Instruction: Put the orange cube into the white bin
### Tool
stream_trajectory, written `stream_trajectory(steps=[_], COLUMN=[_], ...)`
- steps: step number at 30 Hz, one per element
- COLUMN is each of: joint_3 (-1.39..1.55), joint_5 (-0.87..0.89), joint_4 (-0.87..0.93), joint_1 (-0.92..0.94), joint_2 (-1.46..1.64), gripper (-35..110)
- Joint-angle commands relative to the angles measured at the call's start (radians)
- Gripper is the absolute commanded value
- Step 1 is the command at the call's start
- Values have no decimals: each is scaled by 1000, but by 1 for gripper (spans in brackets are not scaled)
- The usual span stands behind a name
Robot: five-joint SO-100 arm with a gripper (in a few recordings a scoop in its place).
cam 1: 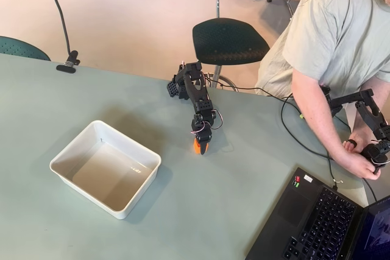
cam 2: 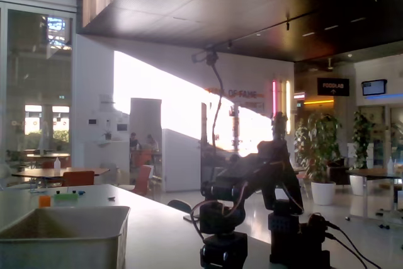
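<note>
In the overhead view the black arm reaches down to the table, and its gripper (cam 1: 202, 145) stands tip-down right of the white bin (cam 1: 64, 156). The orange cube (cam 1: 197, 145) shows at the fingertips, partly covered by them, with the jaws open around it at table level. The bin is a shallow white tub with nothing in it, about a bin's width to the left of the gripper. In the fixed view the bin (cam 2: 63, 231) is at the lower left. The arm is a dark backlit silhouette there, its gripper (cam 2: 223, 253) low over the table; the cube is hidden.
A laptop (cam 1: 323, 223) lies at the table's front right, with cables (cam 1: 292, 132) running across the right side. A person (cam 1: 341, 35) sits at the back right. A black chair (cam 1: 228, 41) stands behind the table. A small orange item (cam 2: 44, 201) and a green one (cam 2: 66, 198) lie beyond the bin.
</note>
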Motion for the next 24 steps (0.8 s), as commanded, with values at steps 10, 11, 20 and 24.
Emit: stream_trajectory(steps=[10,11,20,24], joint_3=[-31,-31,-31,-58], joint_5=[-5,-5,-3,-2], joint_4=[3,5,9,9], joint_1=[-3,-3,15,37], joint_2=[6,6,20,23], gripper=[29,29,29,29])
